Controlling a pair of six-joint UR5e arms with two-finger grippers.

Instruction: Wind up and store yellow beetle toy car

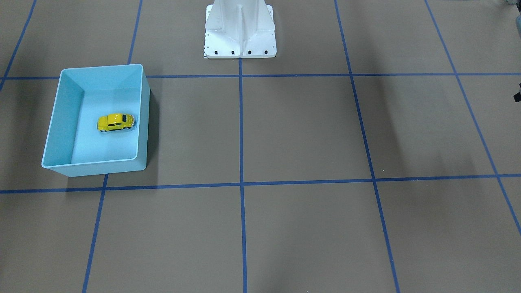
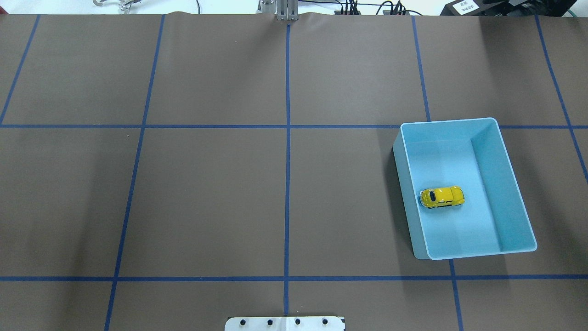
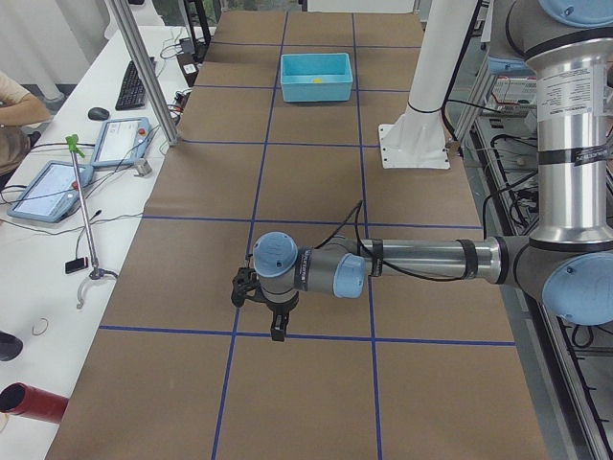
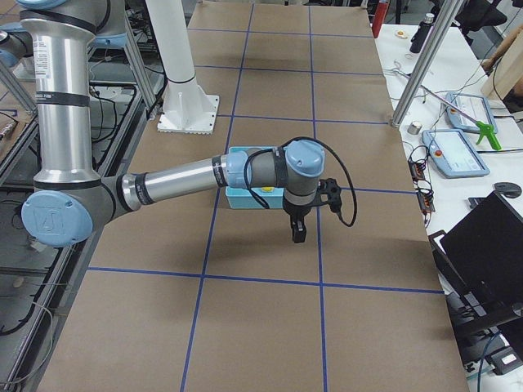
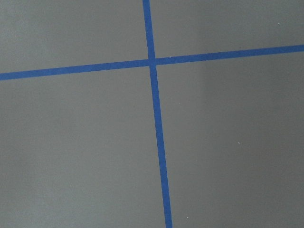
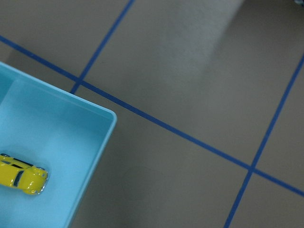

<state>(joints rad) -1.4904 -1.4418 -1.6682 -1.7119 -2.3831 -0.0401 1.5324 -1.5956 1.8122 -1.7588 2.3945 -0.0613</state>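
Note:
The yellow beetle toy car (image 1: 115, 122) rests on its wheels on the floor of the light-blue bin (image 1: 101, 68). The overhead view shows the car (image 2: 442, 196) inside the bin (image 2: 448, 121) at the table's right. The right wrist view sees the car (image 6: 21, 176) and a corner of the bin (image 6: 95, 109). My left gripper (image 3: 271, 326) hangs above the brown mat, far from the bin, and shows only in the exterior left view. My right gripper (image 4: 296, 233) hangs just beyond the bin (image 4: 242, 198) and shows only in the exterior right view. I cannot tell whether either gripper is open or shut.
The brown mat carries a grid of blue tape lines (image 2: 287, 138). The white robot pedestal (image 1: 240, 32) stands at the table's robot side. Tablets, a keyboard and cables lie on the white side benches (image 3: 57, 182). The left wrist view shows only mat and a tape crossing (image 5: 152, 61).

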